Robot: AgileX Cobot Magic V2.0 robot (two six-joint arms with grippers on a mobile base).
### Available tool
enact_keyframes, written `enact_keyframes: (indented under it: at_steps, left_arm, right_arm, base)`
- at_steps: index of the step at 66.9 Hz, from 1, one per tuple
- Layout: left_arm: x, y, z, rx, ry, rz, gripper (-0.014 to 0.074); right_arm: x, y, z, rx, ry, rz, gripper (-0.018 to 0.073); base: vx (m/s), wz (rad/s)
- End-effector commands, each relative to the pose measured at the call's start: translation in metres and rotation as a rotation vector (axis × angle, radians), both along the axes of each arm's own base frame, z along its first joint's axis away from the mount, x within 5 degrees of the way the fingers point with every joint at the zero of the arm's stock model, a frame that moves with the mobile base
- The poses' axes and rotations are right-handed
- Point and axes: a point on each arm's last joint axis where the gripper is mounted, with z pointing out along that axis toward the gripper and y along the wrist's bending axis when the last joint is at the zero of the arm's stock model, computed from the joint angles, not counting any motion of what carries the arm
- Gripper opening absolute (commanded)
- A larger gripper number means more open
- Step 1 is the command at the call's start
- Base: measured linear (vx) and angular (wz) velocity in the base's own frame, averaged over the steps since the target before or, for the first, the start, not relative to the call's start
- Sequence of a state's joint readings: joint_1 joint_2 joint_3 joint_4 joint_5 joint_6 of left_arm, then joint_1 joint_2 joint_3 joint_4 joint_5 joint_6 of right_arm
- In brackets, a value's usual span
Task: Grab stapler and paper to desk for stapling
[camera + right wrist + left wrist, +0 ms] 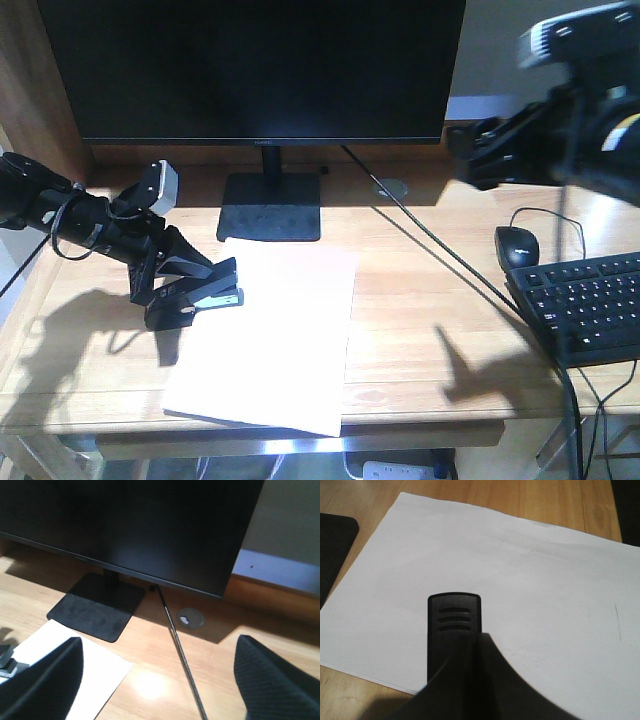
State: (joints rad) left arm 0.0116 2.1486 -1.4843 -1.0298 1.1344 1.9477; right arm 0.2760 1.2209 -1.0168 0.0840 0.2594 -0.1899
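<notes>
Our left fingers [185, 285] pinch the rigid, compact stapler [212, 291] by its body at the flimsy paper's [270, 340] ten-o'clock edge on the table [420, 300]; our right fingers [155, 680] hang spread, empty.

My left hand [185, 285] sits low at the paper's [270, 340] left edge, clamped on the stapler [215, 290]; my right hand [480, 150] hovers high, fingers spread.
</notes>
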Motion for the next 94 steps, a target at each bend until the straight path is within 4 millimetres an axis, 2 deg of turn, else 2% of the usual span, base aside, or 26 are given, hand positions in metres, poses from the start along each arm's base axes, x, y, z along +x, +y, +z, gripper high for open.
enact_keyframes:
  at_steps: [1,8,16,30,49,61,81,94]
  left_arm:
    - [0.0,-0.005,0.037,-0.063,-0.069,0.009,-0.0006]
    - [0.0,-0.005,0.037,-0.063,-0.069,0.009,-0.0006]
    - [0.0,-0.005,0.037,-0.063,-0.069,0.009,-0.0006]
    - [0.0,-0.005,0.037,-0.063,-0.069,0.009,-0.0006]
    - [0.0,-0.005,0.037,-0.063,-0.069,0.009,-0.0006]
    - [0.0,-0.005,0.037,-0.063,-0.069,0.009,-0.0006]
    - [0.0,-0.005,0.037,-0.063,-0.069,0.009,-0.0006]
    - [0.0,-0.005,0.037,-0.067,-0.065,0.004,-0.0006]
  right_arm:
    - [-0.022,-0.009,0.032,0.008,-0.127,-0.006,0.0573]
    - [-0.046,-0.015,0.04,0.049,-0.179,-0.015,0.0573]
    - [-0.073,-0.023,0.037,0.071,-0.221,-0.019,0.0573]
    - [-0.116,-0.035,0.012,0.076,-0.24,-0.019,0.0573]
    - [-0.179,-0.052,-0.016,0.164,-0.355,-0.029,0.0573]
    - [-0.21,-0.061,-0.034,0.216,-0.439,-0.03,0.0573]
    - [-0.242,-0.069,-0.059,0.31,-0.542,-0.015,0.0573]
    - [-0.239,-0.068,-0.062,0.304,-0.524,-0.017,0.0573]
  base:
    - [0.0,0.0]
    - [0.0,0.0]
    - [0.0,0.0]
    - [0.0,0.0]
    - [0.0,0.0]
    - [0.0,0.0]
    - [0.0,0.0]
    - [0.0,0.0]
